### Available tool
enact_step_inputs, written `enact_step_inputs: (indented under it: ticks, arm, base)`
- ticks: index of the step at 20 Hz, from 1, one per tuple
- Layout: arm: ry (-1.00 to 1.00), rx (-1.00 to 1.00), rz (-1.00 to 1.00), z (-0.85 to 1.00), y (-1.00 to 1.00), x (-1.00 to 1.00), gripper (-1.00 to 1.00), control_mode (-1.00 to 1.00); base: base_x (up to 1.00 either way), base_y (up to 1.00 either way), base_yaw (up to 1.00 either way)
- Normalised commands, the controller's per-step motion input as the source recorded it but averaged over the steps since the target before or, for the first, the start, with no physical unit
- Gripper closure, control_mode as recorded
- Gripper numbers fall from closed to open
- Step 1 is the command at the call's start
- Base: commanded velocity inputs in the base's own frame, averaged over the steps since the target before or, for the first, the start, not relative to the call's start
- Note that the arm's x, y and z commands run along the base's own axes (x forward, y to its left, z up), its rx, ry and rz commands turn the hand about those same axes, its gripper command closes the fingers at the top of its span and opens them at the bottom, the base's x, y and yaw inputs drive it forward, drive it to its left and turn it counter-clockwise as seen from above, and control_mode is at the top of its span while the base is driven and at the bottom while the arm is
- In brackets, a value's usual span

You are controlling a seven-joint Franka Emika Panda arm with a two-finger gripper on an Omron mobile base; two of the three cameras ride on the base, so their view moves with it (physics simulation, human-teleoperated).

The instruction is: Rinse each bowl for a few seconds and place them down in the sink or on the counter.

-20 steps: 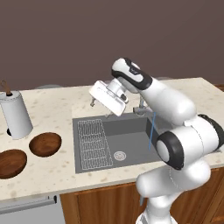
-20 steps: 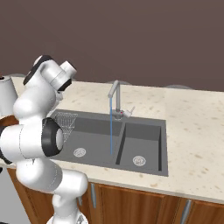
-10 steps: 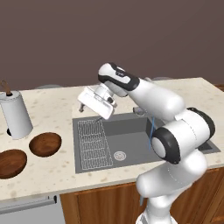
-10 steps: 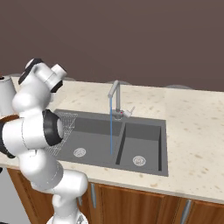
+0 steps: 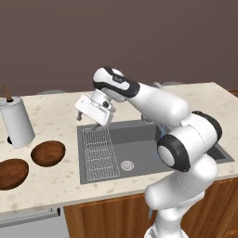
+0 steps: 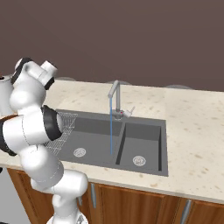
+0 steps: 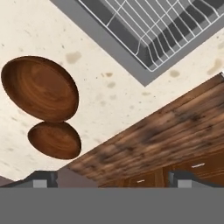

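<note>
Counter (image 5: pixel 56 174) bowls (image 5: pixel 48 152) beside open pincer (image 5: pixel 89 117)

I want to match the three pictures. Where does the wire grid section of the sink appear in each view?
Left base view: the wire grid fills the left part of the sink, below the gripper.
Right base view: it shows at the sink's left end, partly behind the arm.
Hand view: it is at the top right.
Shared landmark: the beige counter beside the grid.
</note>
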Motion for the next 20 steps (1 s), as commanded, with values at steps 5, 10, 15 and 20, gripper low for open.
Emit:
enact_step_inputs:
  ticks: [5,10,15,20]
  arm:
    - [-0.01,-0.13,0.00,-0.05,0.29,0.00,-1.00,-1.00]
    - [-0.05,-0.13,0.00,-0.04,0.16,0.04,-1.00,-1.00]
    - [-0.06,-0.12,0.00,-0.03,0.11,0.11,-1.00,-1.00]
    - [-0.05,-0.07,0.03,-0.06,0.10,0.17,-1.00,-1.00]
  base:
    - [0.00,0.00,0.00]
    - [0.00,0.00,0.00]
    - [0.00,0.00,0.00]
    - [0.00,0.00,0.00]
